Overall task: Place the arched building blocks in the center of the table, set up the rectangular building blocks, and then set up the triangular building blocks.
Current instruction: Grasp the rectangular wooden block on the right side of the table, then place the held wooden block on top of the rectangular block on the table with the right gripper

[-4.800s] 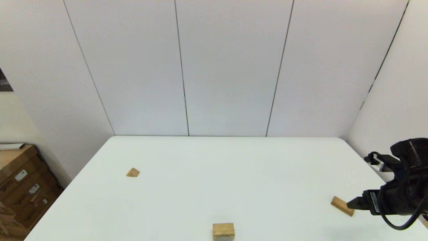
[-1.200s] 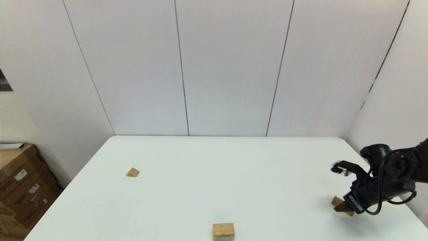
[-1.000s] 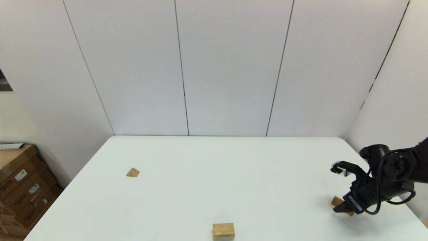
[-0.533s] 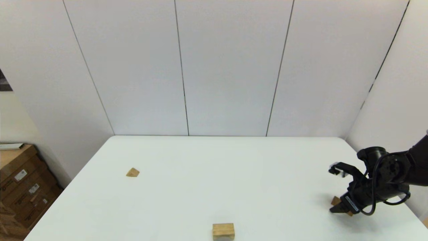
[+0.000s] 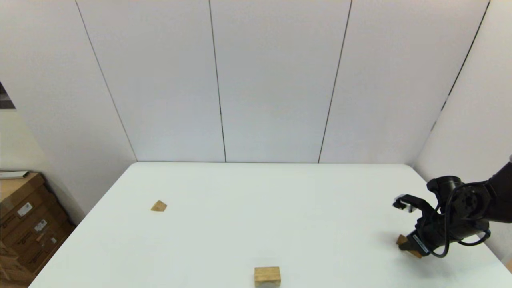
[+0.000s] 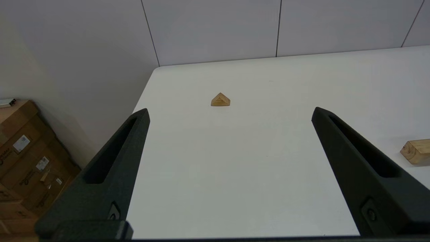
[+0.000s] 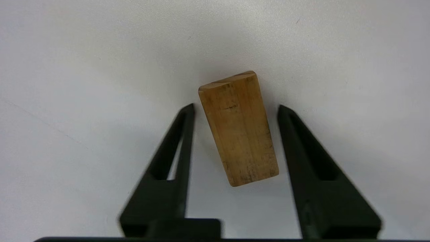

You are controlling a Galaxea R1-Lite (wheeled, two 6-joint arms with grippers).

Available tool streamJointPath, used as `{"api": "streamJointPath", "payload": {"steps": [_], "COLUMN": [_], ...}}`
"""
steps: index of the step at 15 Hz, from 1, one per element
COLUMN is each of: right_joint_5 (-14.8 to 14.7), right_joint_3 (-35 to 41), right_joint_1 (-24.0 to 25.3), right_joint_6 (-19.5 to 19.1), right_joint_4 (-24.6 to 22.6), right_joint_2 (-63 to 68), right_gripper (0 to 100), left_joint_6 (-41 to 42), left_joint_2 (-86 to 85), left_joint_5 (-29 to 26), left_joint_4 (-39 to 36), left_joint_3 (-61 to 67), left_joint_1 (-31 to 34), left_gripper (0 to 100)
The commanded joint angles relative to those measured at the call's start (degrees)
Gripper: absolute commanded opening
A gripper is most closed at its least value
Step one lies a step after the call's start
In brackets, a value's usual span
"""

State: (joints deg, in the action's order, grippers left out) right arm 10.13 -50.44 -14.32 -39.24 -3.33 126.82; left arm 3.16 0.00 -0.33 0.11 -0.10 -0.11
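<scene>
Straddling the rectangular building block (image 7: 239,127) at the white table's (image 5: 256,208) right edge, right pincer (image 7: 235,109) spread, left pincer (image 6: 230,112) spread, grey panelled walls (image 5: 276,80), cardboard boxes (image 5: 28,232) far left.

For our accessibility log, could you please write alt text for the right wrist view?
The right gripper is open, one black finger on each side of a tan wooden block that lies slightly skewed on the white table, neither finger touching it.
</scene>
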Motion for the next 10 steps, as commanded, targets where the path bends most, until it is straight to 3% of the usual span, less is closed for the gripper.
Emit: {"api": "streamJointPath", "payload": {"steps": [1,6,8,10], "right_joint_5": [0.24,0.86,2.44,2.79], "right_joint_3": [0.08,3.16,6.85,6.94], "right_joint_1": [0.0,1.93,8.87,19.25], "right_joint_6": [-0.22,-0.49,-0.22,1.1], "right_joint_4": [-0.01,1.31,2.71,8.07], "right_joint_2": [-0.34,-9.75,-19.24,-26.62], "right_gripper": [0,0,0,0], "left_joint_6": [0.01,-0.08,0.01,0.01], "left_joint_2": [0.0,0.0,0.0,0.0], "left_joint_5": [-0.02,-0.02,-0.02,0.07], "left_joint_4": [-0.02,-0.02,-0.02,-0.02], "left_joint_3": [0.01,0.01,0.01,0.01], "left_joint_1": [0.02,0.02,-0.07,0.02], "left_gripper": [100,100,100,100]}}
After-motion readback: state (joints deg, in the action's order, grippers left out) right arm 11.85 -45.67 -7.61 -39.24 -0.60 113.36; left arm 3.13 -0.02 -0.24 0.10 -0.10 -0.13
